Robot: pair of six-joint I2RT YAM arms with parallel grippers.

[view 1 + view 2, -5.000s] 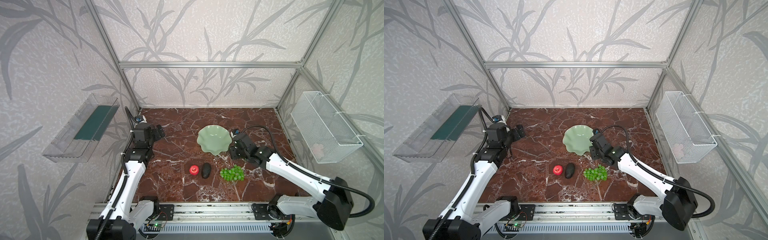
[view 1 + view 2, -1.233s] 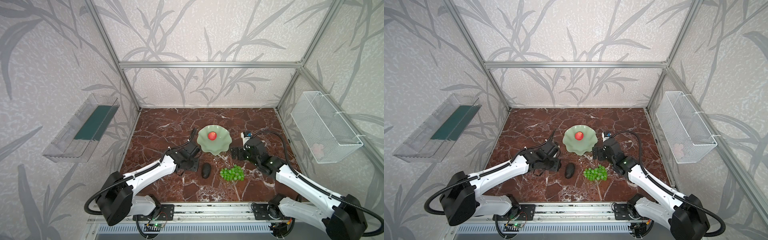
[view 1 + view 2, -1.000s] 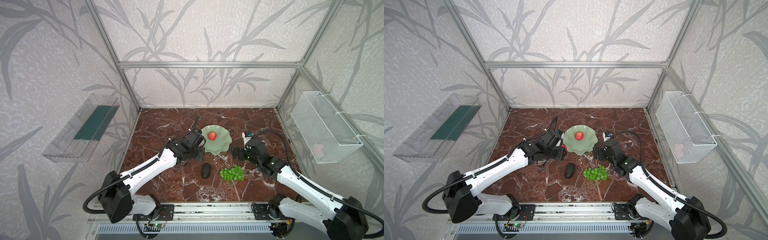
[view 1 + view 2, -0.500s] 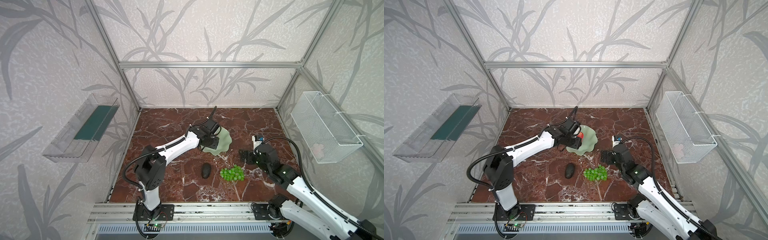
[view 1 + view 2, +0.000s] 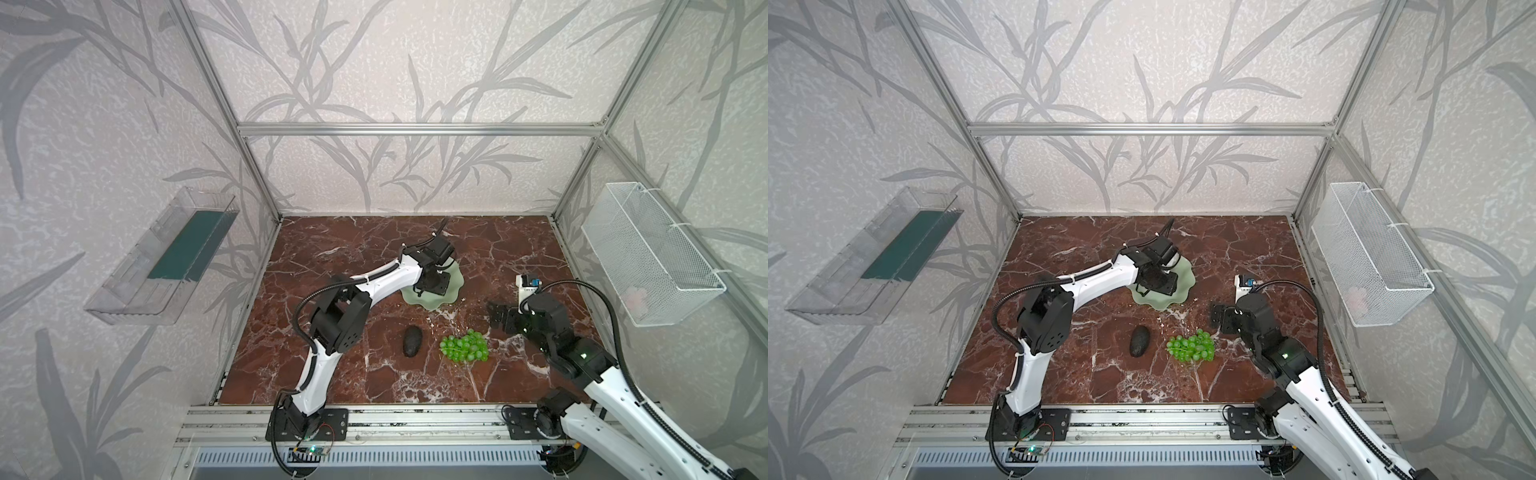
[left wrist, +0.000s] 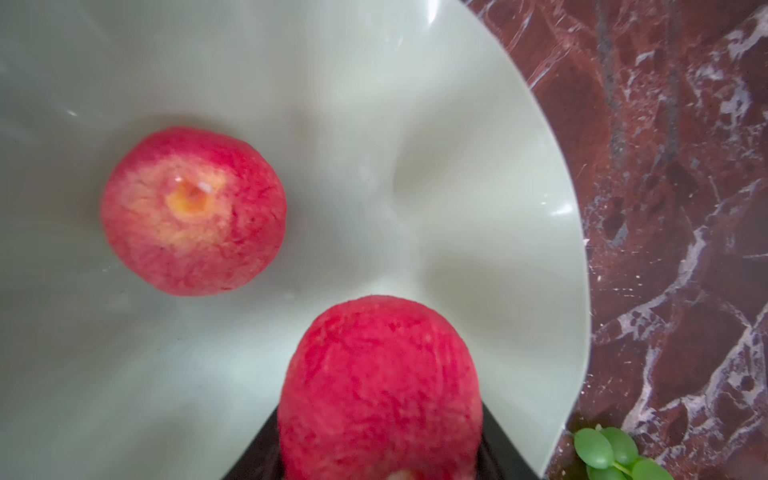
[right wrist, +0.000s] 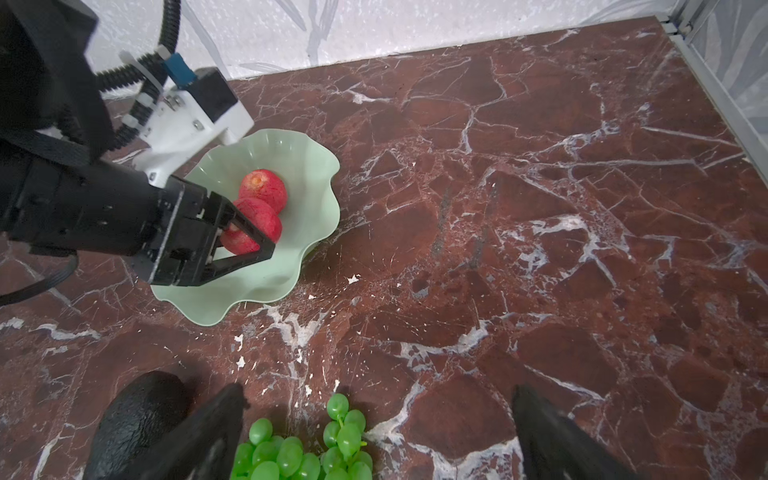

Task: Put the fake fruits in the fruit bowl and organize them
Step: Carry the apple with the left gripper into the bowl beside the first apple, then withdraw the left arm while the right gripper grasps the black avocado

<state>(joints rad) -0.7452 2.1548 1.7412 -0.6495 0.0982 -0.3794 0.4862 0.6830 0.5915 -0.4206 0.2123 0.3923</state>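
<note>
Apple no. 2 (image 6: 380, 386) is off the counter (image 7: 540, 208) now: your L jaws pinch it over the fruit bowl (image 7: 249, 291), just beside apple no. 1 (image 6: 193, 210) lying inside. R jaws stand spread near grapes (image 5: 464, 346). Avocado (image 5: 412, 340) & grapes wait on counter; release comes next, I think.

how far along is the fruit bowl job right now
One red apple lies in the fruit bowl. In hand: the left gripper is shut on a second apple inside the bowl's rim, not yet released. Left: the avocado and grapes on the table; the right gripper is open near the grapes.
</note>
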